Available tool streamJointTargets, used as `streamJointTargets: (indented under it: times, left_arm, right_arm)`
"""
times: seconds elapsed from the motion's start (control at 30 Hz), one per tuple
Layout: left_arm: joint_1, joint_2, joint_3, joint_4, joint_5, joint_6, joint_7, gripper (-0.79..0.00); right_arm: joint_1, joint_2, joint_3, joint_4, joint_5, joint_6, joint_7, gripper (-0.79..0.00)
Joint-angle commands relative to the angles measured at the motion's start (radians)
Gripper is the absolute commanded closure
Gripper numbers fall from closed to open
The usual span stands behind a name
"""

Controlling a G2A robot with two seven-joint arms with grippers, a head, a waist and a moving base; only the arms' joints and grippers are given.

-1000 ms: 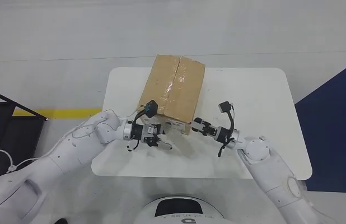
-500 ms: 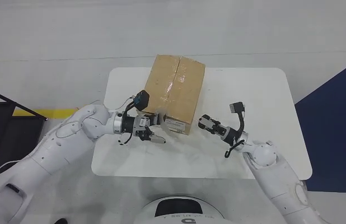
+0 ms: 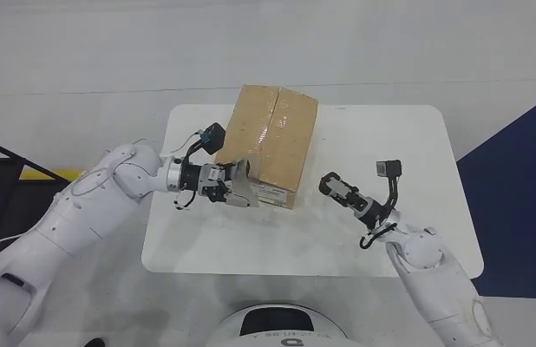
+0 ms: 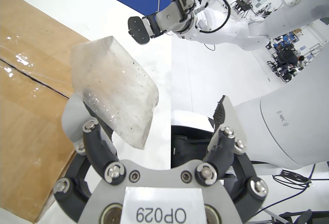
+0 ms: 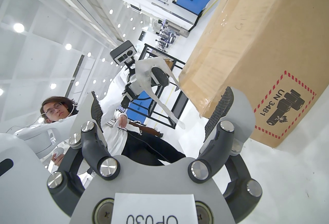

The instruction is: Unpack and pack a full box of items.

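The left gripper (image 3: 240,184) is hanging at the near left corner of the box (image 3: 272,139) with its jaws spread wide. A strip of clear tape (image 4: 113,86) is clinging to one finger rather than being pinched between the two. Whether the strip's far end is touching the cardboard, I cannot tell. The box is sitting closed on the white table (image 3: 398,139), toward the far edge and turned a little askew, with glossy tape shining along its centre seam. To its right, near the front face but apart from it, the right gripper (image 3: 327,183) is hovering wide open and empty, pointing back at the box.

The arms are probably stripping the seal, so unpacking is barely beginning. Doing it well is likely going to mean shedding that sticky strip first, since it could foul any grip on a flap. The free right gripper is sitting well placed to steady the box or pull the strip away.

A black frame (image 3: 16,173) is standing on the floor left of the table. A hazard label (image 5: 284,104) is showing on the box's right side. A blue panel (image 3: 511,199) is lying off to the right. The strip itself is looking like the main obstruction.
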Motion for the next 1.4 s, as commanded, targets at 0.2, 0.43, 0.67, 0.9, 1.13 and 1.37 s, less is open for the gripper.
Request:
streamJointTargets:
  times: [0.2, 0.43, 0.67, 0.9, 1.13, 1.37]
  left_arm:
    - [0.001, -0.038, -0.017, 0.036, 0.031, 0.009, 0.101, -0.785]
    - [0.007, -0.083, -0.016, 0.055, 0.116, 0.084, 0.202, -0.785]
    - [0.0, -0.126, -0.009, 0.092, 0.166, 0.135, 0.245, -0.785]
    - [0.0, -0.165, 0.003, 0.146, 0.176, 0.147, 0.267, -0.785]
    - [-0.008, -0.205, 0.014, 0.204, 0.208, 0.158, 0.281, -0.785]
    - [-0.024, -0.245, 0.025, 0.245, 0.225, 0.153, 0.279, -0.785]
  right_arm:
    - [-0.007, 0.002, 0.013, -0.001, 0.018, 0.01, 0.013, -0.785]
    - [0.088, -0.006, -0.006, 0.001, 0.049, 0.035, -0.017, -0.785]
    - [0.426, -0.048, -0.187, 0.213, 0.175, 0.08, 0.068, -0.785]
    - [0.499, -0.061, -0.233, 0.299, 0.194, 0.086, 0.106, -0.785]
    - [0.514, -0.065, -0.249, 0.283, 0.191, 0.109, 0.136, -0.785]
    - [0.654, -0.103, -0.356, 0.354, 0.09, 0.222, 0.029, -0.785]
